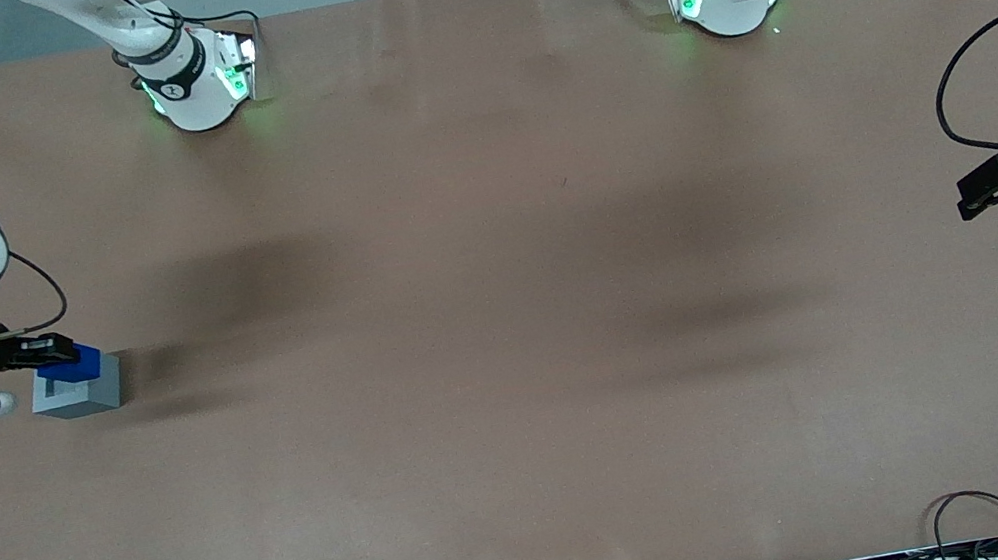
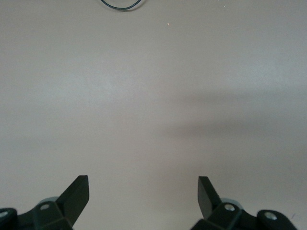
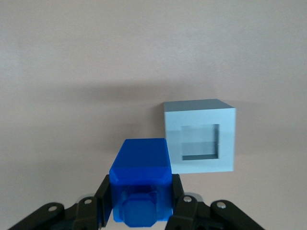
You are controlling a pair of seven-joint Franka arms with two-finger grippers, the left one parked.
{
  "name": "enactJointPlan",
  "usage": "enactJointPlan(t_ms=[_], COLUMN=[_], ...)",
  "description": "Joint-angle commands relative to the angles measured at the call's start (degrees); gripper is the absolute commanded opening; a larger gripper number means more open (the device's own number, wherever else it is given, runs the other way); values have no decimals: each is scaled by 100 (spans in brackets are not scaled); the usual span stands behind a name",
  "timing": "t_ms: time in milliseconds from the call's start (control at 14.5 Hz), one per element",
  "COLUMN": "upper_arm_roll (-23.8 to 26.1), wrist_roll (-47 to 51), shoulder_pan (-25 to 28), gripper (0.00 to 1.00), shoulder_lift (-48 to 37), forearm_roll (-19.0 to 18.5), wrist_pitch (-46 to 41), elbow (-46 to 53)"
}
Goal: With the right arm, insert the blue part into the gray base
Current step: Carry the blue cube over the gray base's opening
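My right arm's gripper [image 1: 61, 355] is shut on the blue part [image 1: 75, 367] and holds it just above the gray base [image 1: 81, 388], at the working arm's end of the table. In the right wrist view the blue part [image 3: 141, 181] sits clamped between the two black fingers [image 3: 102, 201], its stud facing the camera, the gripper [image 3: 141, 201] being around it. The gray base [image 3: 199, 136] rests on the brown table with its square recess open and empty. The blue part is held beside the recess, not over it.
The brown table cover [image 1: 509, 339] spreads wide toward the parked arm's end. Two white arm bases [image 1: 196, 77] stand at the table's edge farthest from the front camera. Cables lie along the near edge [image 1: 988, 533].
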Motion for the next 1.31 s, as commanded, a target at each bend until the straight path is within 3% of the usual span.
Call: enactJointPlan(t_ms=[0, 483, 1241], upper_arm_roll=[91, 91, 91], wrist_roll=[-150, -677, -687], shoulder_pan=[-232, -583, -645], gripper=[6, 6, 6], shoulder_lift=[34, 306, 615], forearm_roll=[-101, -92, -84], wrist_pitch=[-8, 475, 616], elbow=[122, 184, 166])
